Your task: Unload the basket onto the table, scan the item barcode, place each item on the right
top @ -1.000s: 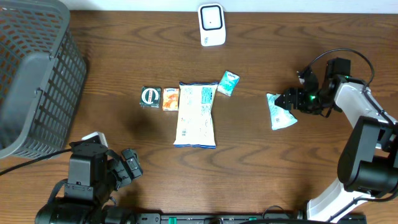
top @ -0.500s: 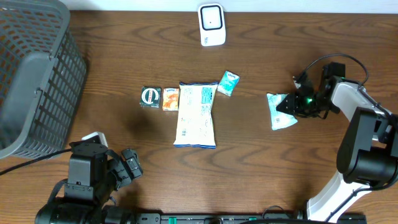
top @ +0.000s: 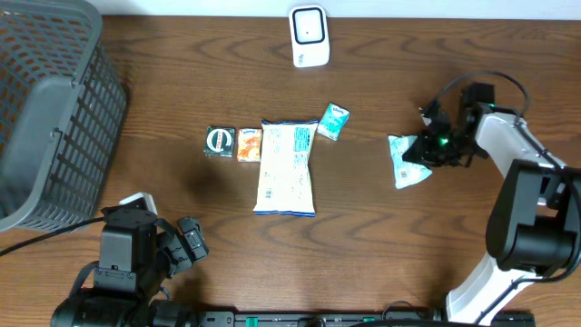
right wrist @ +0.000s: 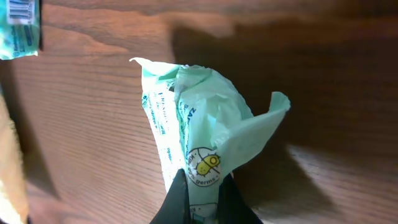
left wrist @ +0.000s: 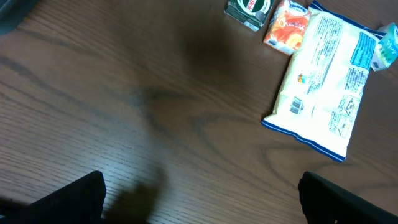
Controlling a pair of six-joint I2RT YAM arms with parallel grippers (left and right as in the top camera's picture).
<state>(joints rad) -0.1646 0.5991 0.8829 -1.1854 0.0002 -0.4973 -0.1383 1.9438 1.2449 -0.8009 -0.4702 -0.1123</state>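
Right claw [top: 425,148] [right wrist: 202,194]: jaws drawn together and clamped on the near end of the mint-green packet [top: 406,163] [right wrist: 205,118]. A second ago they stood apart over its right part; the arm has since shifted left. In the right wrist view the wrapper bunches and folds upward from between the dark fingertips [right wrist: 177,202]. The packet lies on the bench [top: 163,73] at its right side, well apart from the other goods, in much the same spot as before. Left claw [top: 186,241] [left wrist: 199,205]: jaws wide apart, holding nothing, well above bare wood at the front left, unmoved. Centre group, unchanged: long white-and-blue snack bag [top: 286,168] [left wrist: 323,81]; small orange carton [top: 250,143] [left wrist: 287,25] touching its left upper edge; dark pack with round logo [top: 220,141] [left wrist: 249,7] just beside that; small teal packet [top: 333,121] [left wrist: 385,53] [right wrist: 18,28] at the bag's upper right corner. White scanner [top: 309,36] at the far edge, centre. Grey mesh basket [top: 54,118] at far left.
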